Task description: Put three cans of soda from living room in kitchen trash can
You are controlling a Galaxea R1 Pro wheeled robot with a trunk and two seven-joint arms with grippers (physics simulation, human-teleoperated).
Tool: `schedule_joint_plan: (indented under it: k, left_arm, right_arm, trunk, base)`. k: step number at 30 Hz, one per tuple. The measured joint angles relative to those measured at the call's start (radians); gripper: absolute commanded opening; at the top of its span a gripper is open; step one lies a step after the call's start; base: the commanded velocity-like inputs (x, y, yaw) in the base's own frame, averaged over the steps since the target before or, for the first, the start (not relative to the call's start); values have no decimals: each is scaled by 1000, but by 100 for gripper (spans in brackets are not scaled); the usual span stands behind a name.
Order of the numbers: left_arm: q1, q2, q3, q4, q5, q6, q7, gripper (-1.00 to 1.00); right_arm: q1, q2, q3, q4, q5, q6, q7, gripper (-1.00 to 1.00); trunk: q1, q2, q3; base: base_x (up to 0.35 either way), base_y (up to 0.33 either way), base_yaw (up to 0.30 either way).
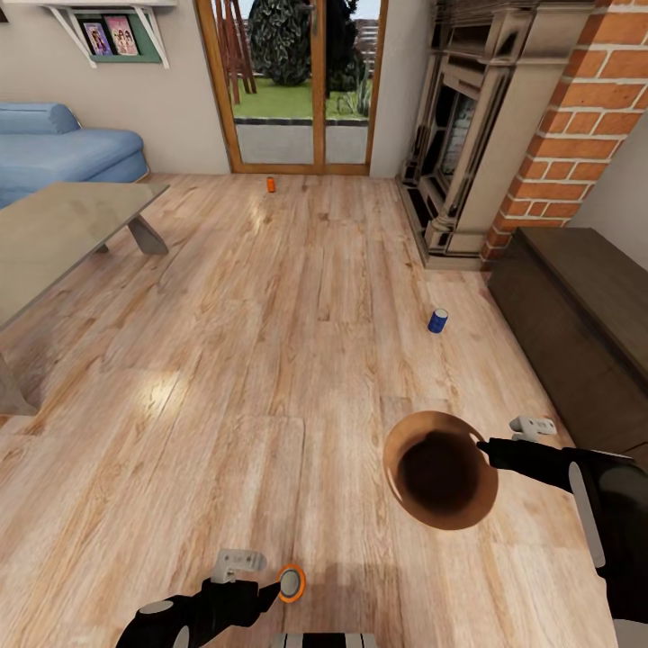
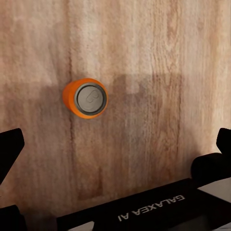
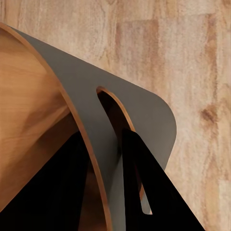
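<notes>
Light wood floor was seen everywhere. An orange can point(image 2: 85, 97) stood below the spread left claw point(image 1: 286, 583), not gripped. The trash can point(image 1: 440, 472) was pinched at its rim by the right claw point(image 3: 103, 166); tilting could let it slip.

From my head camera the far orange can point(image 1: 270, 184) near the glass door point(image 1: 292, 85) is too small for me to read any marking, and the sofa point(image 1: 63, 148) and the table point(image 1: 54, 238) are both cut by the picture's left edge. In the left wrist camera I see only the tips of the left end effector point(image 2: 115, 149) at the two sides, and the near orange can point(image 2: 85, 97) shows me mostly its grey top. In the right wrist camera the tash can point(image 3: 43, 120) runs out of the picture, and the fingers point(image 3: 154, 192) of the right end effector point(image 3: 103, 159) hide part of its wall.
</notes>
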Motion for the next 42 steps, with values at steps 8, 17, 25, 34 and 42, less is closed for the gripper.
schedule_joint_plan:
  k: [8, 17, 25, 34, 42]
  left_arm:
    - [0, 2, 0, 0, -2, 0, 0, 100]
    - [-141, -12, 0, 118, -1, 2, 5, 100]
    - [-248, -33, 0, 307, -4, -70, 5, 100]
    - [-250, -30, 1, 311, -2, -77, -6, 100]
    - [-250, -28, 1, 312, 0, -77, -7, 100]
  right_arm:
    - [0, -2, 0, 0, 0, 0, 0, -100]
    - [0, -3, 0, 0, 0, 0, 0, -100]
    - [0, -1, 6, 0, -3, 2, 0, -100]
    - [0, 0, 1, 0, -3, 2, -3, -100]
    - [0, -1, -1, 0, 0, -1, -6, -100]
  trunk:
    - [0, 0, 0]
    - [0, 0, 0]
    - [0, 0, 0]
    - [0, 0, -7]
    - [0, 0, -19]
  base:
    - [0, 0, 0]
    - [0, 0, 0]
    - [0, 0, 0]
    - [0, 0, -64]
    - [0, 0, -125]
